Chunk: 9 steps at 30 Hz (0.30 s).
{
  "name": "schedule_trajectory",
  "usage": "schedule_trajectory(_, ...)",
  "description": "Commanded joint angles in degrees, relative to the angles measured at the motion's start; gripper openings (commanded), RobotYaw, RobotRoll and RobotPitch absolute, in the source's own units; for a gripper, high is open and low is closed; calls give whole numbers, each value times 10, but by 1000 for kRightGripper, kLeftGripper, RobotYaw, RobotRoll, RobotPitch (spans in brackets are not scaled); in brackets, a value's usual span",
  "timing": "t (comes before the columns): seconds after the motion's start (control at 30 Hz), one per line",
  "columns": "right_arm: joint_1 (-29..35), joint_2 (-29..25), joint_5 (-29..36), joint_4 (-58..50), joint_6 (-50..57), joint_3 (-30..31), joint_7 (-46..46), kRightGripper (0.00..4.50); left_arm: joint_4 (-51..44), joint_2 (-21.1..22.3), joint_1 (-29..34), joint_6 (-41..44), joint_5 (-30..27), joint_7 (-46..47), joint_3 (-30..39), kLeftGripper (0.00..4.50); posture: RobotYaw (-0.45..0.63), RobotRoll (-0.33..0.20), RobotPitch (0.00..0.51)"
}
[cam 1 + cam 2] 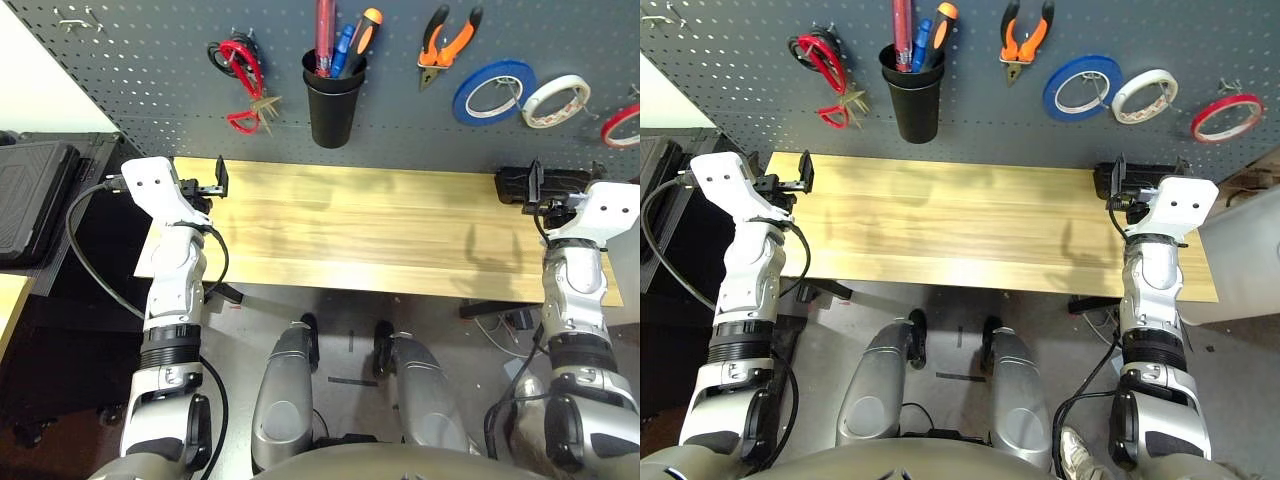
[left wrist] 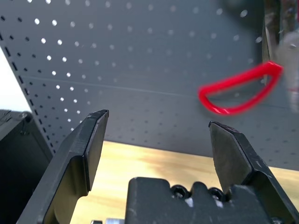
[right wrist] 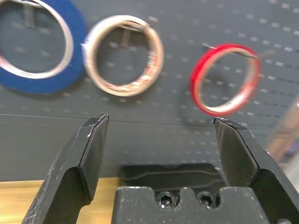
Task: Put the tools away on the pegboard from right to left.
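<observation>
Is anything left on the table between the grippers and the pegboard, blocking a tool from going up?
Nothing blocking. The table is bare except for a black object by the right gripper; red scissors, screwdriver, pliers and red tape ring already hang on the pegboard. Left gripper and right gripper are open, holding nothing.

Light wooden surface [image 1: 360, 230] stretching between my two hands, black object [image 1: 1118, 180] on it by my right hand [image 1: 1118, 178]

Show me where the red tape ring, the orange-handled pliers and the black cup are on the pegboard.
red tape ring [image 1: 1226, 117]: right eye view, on its red band at the lower rim.
orange-handled pliers [image 1: 1021, 47]: right eye view, near the pivot where the handles meet.
black cup [image 1: 333, 105]: left eye view, on its front wall.
</observation>
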Motion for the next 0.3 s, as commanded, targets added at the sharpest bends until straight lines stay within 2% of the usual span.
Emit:
schedule_trajectory(0.03,-2,-11,-9,36,-19,-15,-28,4500,24,11,5,-20,0,-6,7,4472,93,0,264)
schedule_trajectory(0.3,-22,-13,-11,73,-39,-7,-44,4500,44,19,-4,-33,-3,-1,17,4472,101,0,257)
